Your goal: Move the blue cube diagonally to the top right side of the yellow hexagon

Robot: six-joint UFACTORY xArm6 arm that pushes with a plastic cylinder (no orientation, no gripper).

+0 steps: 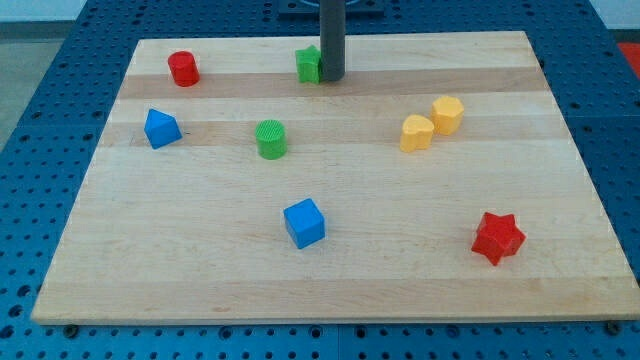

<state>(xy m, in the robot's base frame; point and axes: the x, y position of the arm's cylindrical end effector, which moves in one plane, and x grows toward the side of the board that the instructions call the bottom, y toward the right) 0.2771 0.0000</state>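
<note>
The blue cube (304, 222) sits on the wooden board (200, 270), below the middle. The yellow hexagon (448, 114) sits at the view's right of centre, touching or nearly touching a second yellow block (417, 132) at its lower left. My tip (332, 78) is at the view's top centre, right beside a green block (309, 64) on that block's right. The tip is far above the blue cube and well left of the yellow hexagon.
A red cylinder (183, 68) stands at the top left. A blue block (161, 128) sits at the left. A green cylinder (271, 139) is left of centre. A red star (497, 237) lies at the lower right.
</note>
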